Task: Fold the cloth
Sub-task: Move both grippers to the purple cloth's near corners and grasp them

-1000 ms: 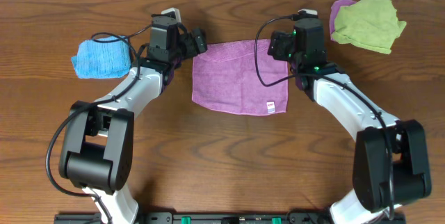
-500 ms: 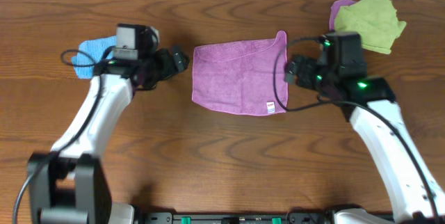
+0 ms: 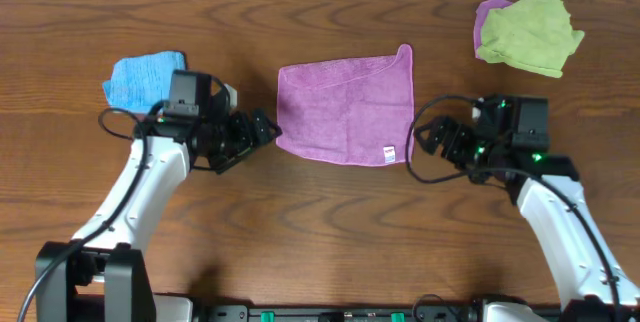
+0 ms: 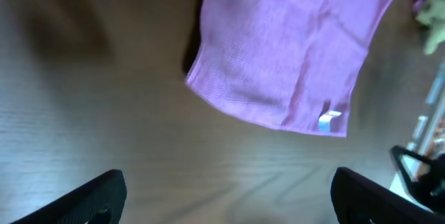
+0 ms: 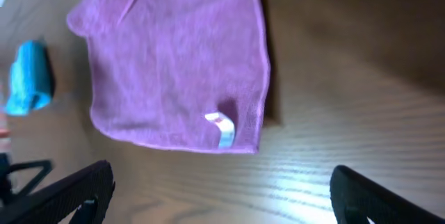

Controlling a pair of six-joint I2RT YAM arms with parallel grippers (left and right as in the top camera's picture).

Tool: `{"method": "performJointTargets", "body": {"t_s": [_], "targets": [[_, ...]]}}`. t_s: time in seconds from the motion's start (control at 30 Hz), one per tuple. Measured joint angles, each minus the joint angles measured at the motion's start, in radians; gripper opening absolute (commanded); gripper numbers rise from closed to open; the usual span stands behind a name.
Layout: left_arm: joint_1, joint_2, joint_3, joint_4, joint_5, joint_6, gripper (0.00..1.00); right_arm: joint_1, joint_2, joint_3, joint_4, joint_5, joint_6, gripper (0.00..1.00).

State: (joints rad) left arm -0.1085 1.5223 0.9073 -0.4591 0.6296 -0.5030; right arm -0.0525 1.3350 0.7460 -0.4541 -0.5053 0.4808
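Lying spread flat in the middle of the counter (image 3: 320, 232), the purple cloth (image 3: 345, 107) sits between the left tool (image 3: 262, 130) and right tool (image 3: 428, 142), both wide open and empty beside its near corners. Flat corners are hard to pinch. Fingers could skid on the wood or catch only one side, likely skewing the fold.

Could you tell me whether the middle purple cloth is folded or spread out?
Spread out: the purple cloth lies open and flat on the table, white tag showing at one corner.
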Motion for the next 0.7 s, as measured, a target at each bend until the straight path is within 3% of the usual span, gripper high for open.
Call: {"method": "performJointTargets", "body": {"t_s": [0.17, 0.4, 0.7], "targets": [[0.0, 0.001, -0.109, 0.174, 0.039, -0.032, 0.95, 0.0, 0.003, -0.064, 0.087, -0.046, 0.013, 0.99], [0.0, 0.04, -0.137, 0.305, 0.051, -0.063, 0.95, 0.0, 0.103, -0.067, 0.214, -0.073, 0.05, 0.99], [-0.021, 0.175, -0.139, 0.461, 0.078, -0.129, 0.95, 0.0, 0.196, -0.068, 0.237, -0.087, 0.09, 0.99]]}}
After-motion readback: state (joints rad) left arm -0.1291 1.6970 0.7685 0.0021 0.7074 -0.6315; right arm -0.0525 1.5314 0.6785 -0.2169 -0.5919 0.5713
